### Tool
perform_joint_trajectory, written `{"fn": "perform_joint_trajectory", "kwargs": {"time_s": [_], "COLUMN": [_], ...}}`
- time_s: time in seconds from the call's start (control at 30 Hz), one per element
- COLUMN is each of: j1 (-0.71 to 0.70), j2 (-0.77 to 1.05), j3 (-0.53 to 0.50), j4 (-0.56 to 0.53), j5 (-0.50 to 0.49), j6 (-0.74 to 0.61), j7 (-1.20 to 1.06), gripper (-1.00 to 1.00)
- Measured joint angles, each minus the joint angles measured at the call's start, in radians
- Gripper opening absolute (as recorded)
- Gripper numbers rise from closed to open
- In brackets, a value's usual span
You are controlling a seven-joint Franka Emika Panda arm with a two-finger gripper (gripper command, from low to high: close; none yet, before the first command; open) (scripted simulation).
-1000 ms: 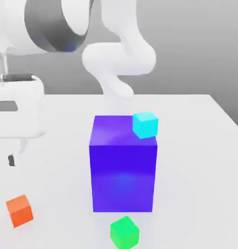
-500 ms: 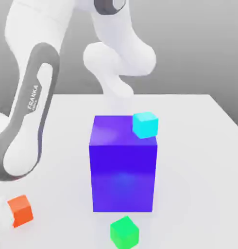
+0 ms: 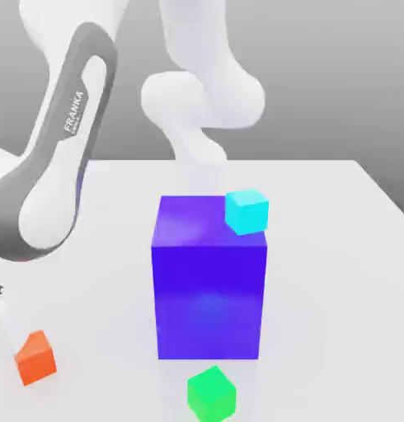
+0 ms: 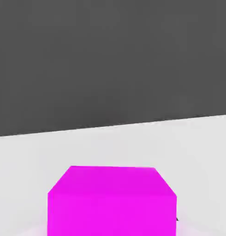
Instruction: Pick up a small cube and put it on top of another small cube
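Grey backdrop and a pale white tabletop (image 3: 337,247) frame the scene. Starting at the jaws: they are drawn in as far as they go, and the hand view has the magenta cube (image 4: 111,200) sitting squarely and very close in front of the camera, lifted off the tabletop. I judge that they have closed on this cube, though the fingers themselves are not to be seen. The arm (image 3: 57,181) leans low toward the exterior view's left, which fits a pick at that edge.

Just beside that low reach lies the orange cube (image 3: 35,357), apart from everything else. Farther toward the exterior view's right stands the big blue-purple block (image 3: 209,284), with the cyan cube (image 3: 246,211) perched at its upper back corner. The green cube (image 3: 211,394) sits on the tabletop just in front of the block, its top bare, which is likely why it serves as the stacking target.

Count: four small cubes, one each of magenta, orange, cyan and green, plus one large block
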Motion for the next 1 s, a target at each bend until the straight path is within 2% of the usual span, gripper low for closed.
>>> {"fn": "perform_joint_trajectory", "kwargs": {"time_s": [0.2, 0.4, 0.7, 1.0], "j1": [0.051, 0.089, 0.145, 0.237], "j2": [-0.21, -0.381, -0.536, -0.544], "j3": [0.029, 0.056, 0.039, -0.016], "j4": [-0.035, -0.075, -0.153, -0.247], "j5": [-0.172, -0.258, -0.291, -0.262], "j6": [-0.1, -0.179, -0.226, -0.169], "j7": [-0.284, -0.63, -1.224, -1.854], "gripper": [-1.0, -1.0, -1.0, -1.0]}}
